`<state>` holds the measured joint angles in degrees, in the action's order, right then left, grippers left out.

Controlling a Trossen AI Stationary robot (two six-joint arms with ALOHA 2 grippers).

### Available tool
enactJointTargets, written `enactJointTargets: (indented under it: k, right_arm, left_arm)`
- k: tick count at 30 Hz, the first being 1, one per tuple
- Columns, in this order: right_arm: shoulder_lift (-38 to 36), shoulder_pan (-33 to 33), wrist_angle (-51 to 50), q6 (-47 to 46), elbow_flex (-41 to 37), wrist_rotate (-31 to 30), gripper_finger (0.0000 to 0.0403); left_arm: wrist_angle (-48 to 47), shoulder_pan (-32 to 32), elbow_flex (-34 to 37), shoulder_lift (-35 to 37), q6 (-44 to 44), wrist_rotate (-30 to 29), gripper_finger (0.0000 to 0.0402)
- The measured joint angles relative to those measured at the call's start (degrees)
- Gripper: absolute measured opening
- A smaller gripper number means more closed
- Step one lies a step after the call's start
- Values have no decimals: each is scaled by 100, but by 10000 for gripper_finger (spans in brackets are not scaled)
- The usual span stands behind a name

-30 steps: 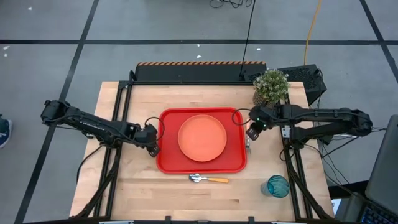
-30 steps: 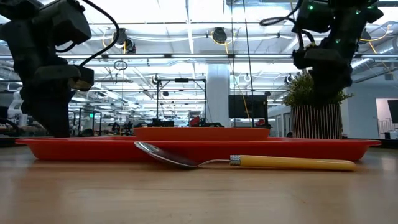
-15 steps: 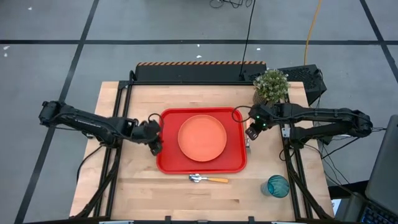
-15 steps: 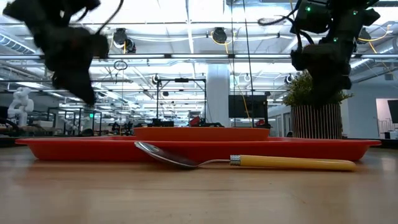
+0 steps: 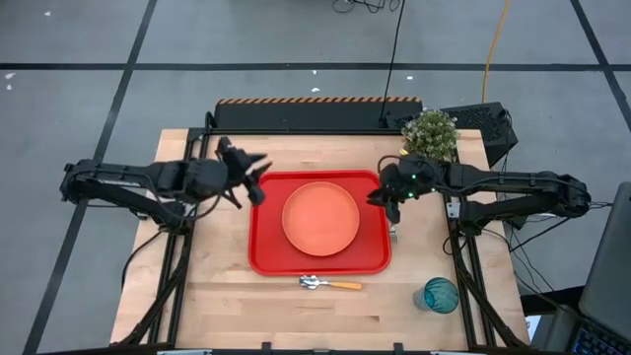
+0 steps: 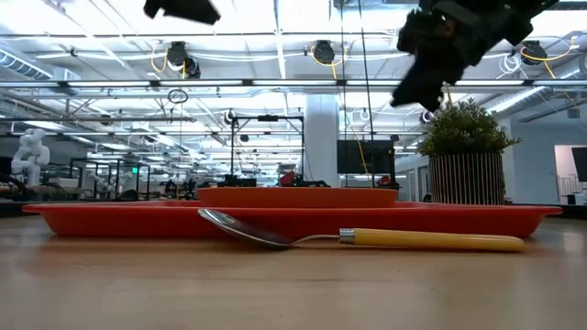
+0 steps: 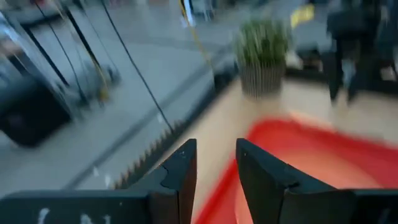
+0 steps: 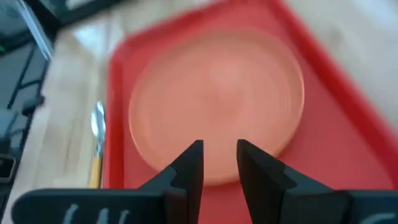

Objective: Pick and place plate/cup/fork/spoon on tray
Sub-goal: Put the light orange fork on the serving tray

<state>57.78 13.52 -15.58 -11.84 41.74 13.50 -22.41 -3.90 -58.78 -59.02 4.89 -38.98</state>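
Observation:
The orange plate point(image 5: 320, 218) lies flat in the middle of the red tray point(image 5: 264, 247). In front of the tray's near rim the spoon point(image 5: 330, 284) lies on the table, its bowl toward the left point(image 6: 240, 229). The teal cup point(image 5: 441, 294) stands near the table's near right corner. A slim metal piece point(image 5: 393, 235) lies by the tray's right rim; whether it is the fork I cannot tell. My left gripper point(image 5: 258, 179) hangs high over the tray's far left corner, open and empty point(image 7: 216, 146). My right gripper point(image 5: 380, 192) hovers over the tray's right rim, open and empty point(image 8: 219, 146).
A potted plant point(image 5: 430, 136) stands at the table's far right, just behind my right arm. A black frame with a striped strip point(image 5: 315, 101) runs along the far edge. Bare wood shows left of the tray and along the near edge.
My left gripper has risen well clear of the table beside the tray's left rim, gone toward the far edge, and tipped up from pointing down to nearly level while rolling. My right gripper has tipped up and shifted a little over the tray's right rim. Nothing on the table moved.

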Motion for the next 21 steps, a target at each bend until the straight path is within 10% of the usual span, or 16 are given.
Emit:
enactJointTargets:
  k: [7,15,21]
  right_arm:
    - [0,-98,879,401,107,-9,91]
    - [531,-77,-2320,1821,2174,-1845,91]
    - [1691,384,-4658,402,3345,-1768,91]
  left_arm:
    - [1790,562,459,-178,-1454,445,117]
    - [3891,1846,1622,-188,-1265,3347,117]
    - [4653,2539,1895,-182,-967,4643,118]
